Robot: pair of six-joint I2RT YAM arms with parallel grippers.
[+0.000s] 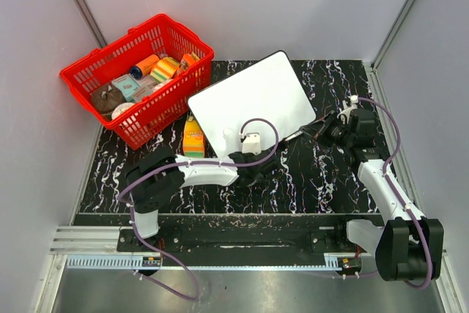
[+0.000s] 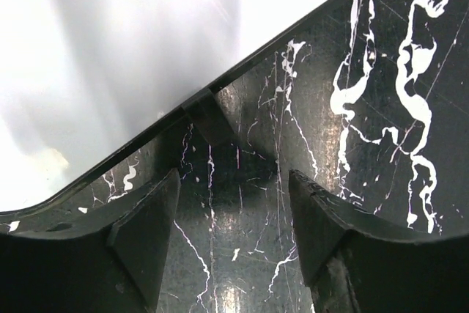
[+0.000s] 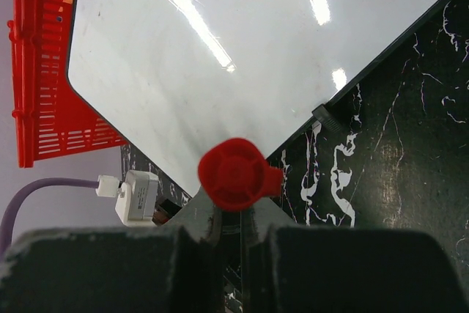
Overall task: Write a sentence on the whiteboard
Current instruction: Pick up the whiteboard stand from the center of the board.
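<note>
The whiteboard (image 1: 253, 100) (image 2: 110, 56) (image 3: 220, 34) lies flat in the middle of the dark marbled table, turned at an angle, its white face blank. No sentence is written on it. My left gripper (image 1: 265, 168) (image 2: 234, 181) is low over the table just off the board's near edge, open, with only tabletop between its fingers. My right gripper (image 1: 326, 128) (image 3: 242, 218) is at the board's right corner, shut on a pen (image 1: 304, 134) whose red cap (image 3: 231, 174) points toward the board's edge.
A red basket (image 1: 139, 71) (image 3: 37, 71) full of small items stands at the back left, touching the board's left side. An orange and yellow carton (image 1: 193, 139) stands just left of the board's near corner. A small dark tab (image 2: 209, 115) (image 3: 326, 116) sticks out from the board's rim.
</note>
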